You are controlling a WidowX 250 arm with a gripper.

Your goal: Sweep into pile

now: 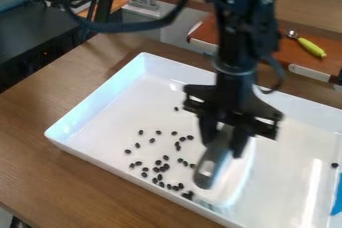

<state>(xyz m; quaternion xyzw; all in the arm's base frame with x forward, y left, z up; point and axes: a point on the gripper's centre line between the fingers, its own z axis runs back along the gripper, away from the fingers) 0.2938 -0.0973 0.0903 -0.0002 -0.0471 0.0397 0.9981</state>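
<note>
Clamped with the gripper (pixel 224 139) on a grey-handled tool (pixel 208 169), inside the white tray (pixel 97 97). Strewn with black beans (pixel 165 167) view-left of the jaws, toward the near rim; roomy view-right.

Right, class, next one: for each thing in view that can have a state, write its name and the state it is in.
Claw: closed on the tool's handle
Grey-handled tool: held, tilted, in the tray
Black beans: scattered, mostly left in the picture, not piled
White tray: open-topped, holding the beans
Yellow-green-handled utensil: lying behind the tray
</note>
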